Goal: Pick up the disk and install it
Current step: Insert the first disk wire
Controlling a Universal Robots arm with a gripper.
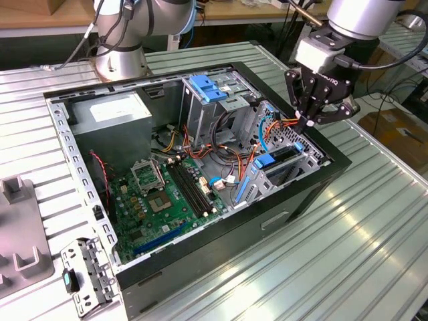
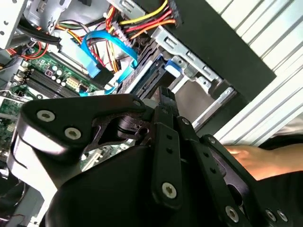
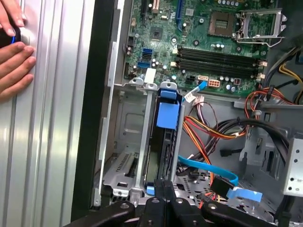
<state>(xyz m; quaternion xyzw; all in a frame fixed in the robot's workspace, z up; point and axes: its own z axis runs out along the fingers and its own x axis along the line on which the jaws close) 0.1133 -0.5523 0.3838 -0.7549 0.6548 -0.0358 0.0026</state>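
Black, blue-railed disk (image 3: pixel 163 151) edge-on in the metal cage (image 3: pixel 125 142), jaws pressed together beside it.

Exterior view high, angled down across the counter (image 1: pixel 348 234) onto the open computer case (image 1: pixel 200 259), both wrist views close behind the pincer (image 3: pixel 163 185), looking into the drive cage (image 3: pixel 124 142), sharing motherboard (image 3: pixel 161 19) and orange cables (image 3: pixel 204 133).

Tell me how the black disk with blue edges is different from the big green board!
The disk is black with blue rails; the board is green. The disk stands on edge in a metal cage; the board lies flat on the case floor. The board is bigger than the disk. Both sit inside the open computer case.
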